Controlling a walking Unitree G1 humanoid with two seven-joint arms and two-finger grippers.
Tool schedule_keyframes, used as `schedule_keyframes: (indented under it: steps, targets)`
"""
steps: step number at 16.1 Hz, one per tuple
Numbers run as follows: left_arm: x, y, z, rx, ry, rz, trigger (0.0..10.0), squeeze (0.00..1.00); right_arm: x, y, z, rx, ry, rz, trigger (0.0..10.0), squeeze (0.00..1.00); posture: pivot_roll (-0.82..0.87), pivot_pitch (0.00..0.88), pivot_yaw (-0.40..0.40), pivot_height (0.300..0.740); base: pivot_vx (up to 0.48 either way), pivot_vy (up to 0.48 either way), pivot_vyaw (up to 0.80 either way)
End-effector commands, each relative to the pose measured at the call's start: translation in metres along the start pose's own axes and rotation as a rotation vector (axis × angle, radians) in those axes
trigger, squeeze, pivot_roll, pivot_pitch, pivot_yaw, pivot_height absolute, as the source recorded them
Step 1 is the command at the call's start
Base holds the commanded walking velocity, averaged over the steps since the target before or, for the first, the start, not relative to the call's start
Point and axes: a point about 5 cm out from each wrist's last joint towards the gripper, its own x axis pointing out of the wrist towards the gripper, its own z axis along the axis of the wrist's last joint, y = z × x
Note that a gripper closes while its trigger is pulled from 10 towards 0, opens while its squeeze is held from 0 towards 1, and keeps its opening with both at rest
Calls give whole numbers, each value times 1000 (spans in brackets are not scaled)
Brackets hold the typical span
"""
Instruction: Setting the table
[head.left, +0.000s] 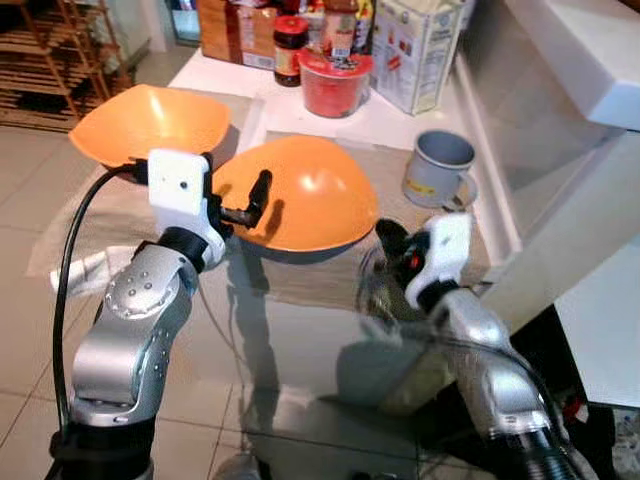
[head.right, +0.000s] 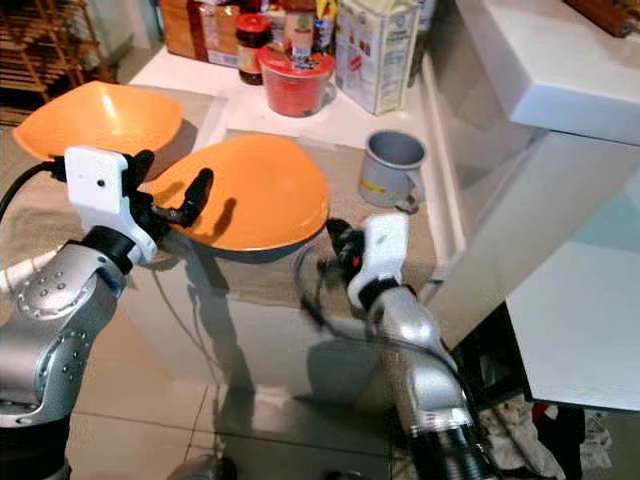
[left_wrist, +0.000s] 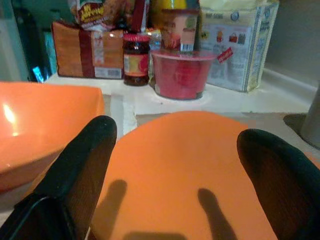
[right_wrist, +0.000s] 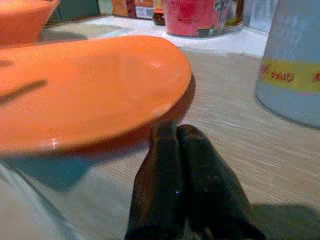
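Two orange bowls stand on the table. The near bowl rests on a beige placemat; the far bowl is behind it to the left. My left gripper is open over the near bowl's left rim, its fingers spread wide and casting shadows into the bowl. My right gripper is shut with nothing held. Its tips sit low over the mat, just under the bowl's right rim. A grey mug with a yellow band stands on the mat to the right.
At the back of the table stand a red tub, a dark jar, a white carton and snack boxes. A white counter rises close on the right. A wooden rack stands on the tiled floor at left.
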Motion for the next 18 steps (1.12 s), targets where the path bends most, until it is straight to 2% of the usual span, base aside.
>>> schedule_keyframes:
  steps: [1,2,4,5,6,9,12,14,15,18]
  targets:
    - [-2,-3,-6,5,22,-20,10000,0,-7,-1,1,-99,-20,-34,10000,0,139,77,-51,740,0,0,0]
    - [-2,-3,-7,2,24,-16,10000,0,-8,-1,1,-100,-26,-32,10000,1000,138,76,-51,740,0,0,0]
    - [-5,0,-12,86,19,-10,10000,0,-18,-1,7,-199,-93,-52,10000,1000,133,70,-51,740,0,0,0]
    - [-7,0,-15,121,20,-9,10000,0,-20,-2,6,-205,-96,-61,10000,1000,131,61,-51,740,0,0,0]
    - [-15,4,-28,150,50,12,10000,0,-27,-7,4,-219,-99,-106,10000,1000,121,50,-49,740,0,0,0]
    - [-29,12,-45,123,73,108,10000,0,-38,-25,0,-228,-101,-228,10000,1000,107,25,-54,740,0,0,0]
    - [-28,12,-46,107,66,122,10000,0,-40,-29,1,-234,-107,-251,10000,1000,97,17,-53,740,0,0,0]
    - [-21,11,-45,119,45,109,10000,0,-44,-34,2,-260,-110,-288,10000,1000,84,11,-49,740,0,0,0]
    - [-17,11,-42,121,32,104,10000,0,-43,-33,2,-263,-113,-291,10000,0,81,9,-46,740,0,0,0]
    - [-16,17,-42,99,38,123,10000,0,-43,-35,2,-276,-117,-311,10000,0,78,0,-30,740,0,0,0]
